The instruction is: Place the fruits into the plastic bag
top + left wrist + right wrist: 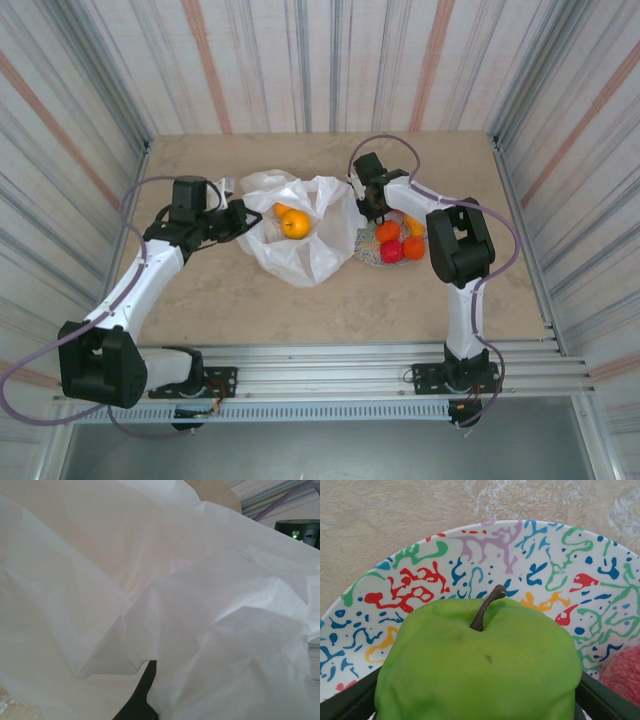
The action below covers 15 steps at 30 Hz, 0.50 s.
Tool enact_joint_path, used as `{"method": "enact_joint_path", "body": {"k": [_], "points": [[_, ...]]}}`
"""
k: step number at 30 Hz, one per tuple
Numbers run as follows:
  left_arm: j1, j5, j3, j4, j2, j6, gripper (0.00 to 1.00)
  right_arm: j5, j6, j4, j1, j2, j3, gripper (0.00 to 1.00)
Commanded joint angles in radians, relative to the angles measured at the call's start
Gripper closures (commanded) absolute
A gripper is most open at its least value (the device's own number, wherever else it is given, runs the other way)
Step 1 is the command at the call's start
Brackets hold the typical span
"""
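Nearest the right gripper, a green fruit with a short brown stem sits between its dark fingers, one finger at each side. Whether the jaws are pressing on it or only flanking it cannot be told. The fruit rests on a white plate splashed with red, blue, green, yellow and purple marks, which spreads out beyond the fingertips. Just beside one finger, on the same plate, is the edge of a red fruit. Past the plate's far rim lies the beige table. From above, behind this gripper towards its arm, an orange fruit and another orange fruit lie on the plate. The left gripper is clenched at the rim of the plastic bag and seems to pinch the thin white film, which bunches against its fingers and billows ahead. Further ahead, inside the open bag, a large orange and a smaller yellow-orange fruit lie touching. The bag lies between the two grippers, its far side just beside the plate.
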Motion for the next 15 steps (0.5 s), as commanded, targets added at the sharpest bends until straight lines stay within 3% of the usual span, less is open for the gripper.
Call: {"method": "enact_joint_path", "body": {"k": [1, 8, 15], "points": [[-0.005, 0.019, -0.018, 0.013, 0.003, 0.014, 1.0, -0.008, 0.0, -0.015, 0.002, -0.031, 0.008, 0.32], [-0.006, 0.022, -0.026, 0.019, 0.005, 0.008, 1.0, -0.037, 0.038, 0.028, -0.016, -0.18, -0.069, 0.35], [-0.008, 0.043, -0.034, 0.053, 0.022, -0.015, 1.0, -0.159, 0.17, 0.094, -0.025, -0.537, -0.323, 0.35]]}}
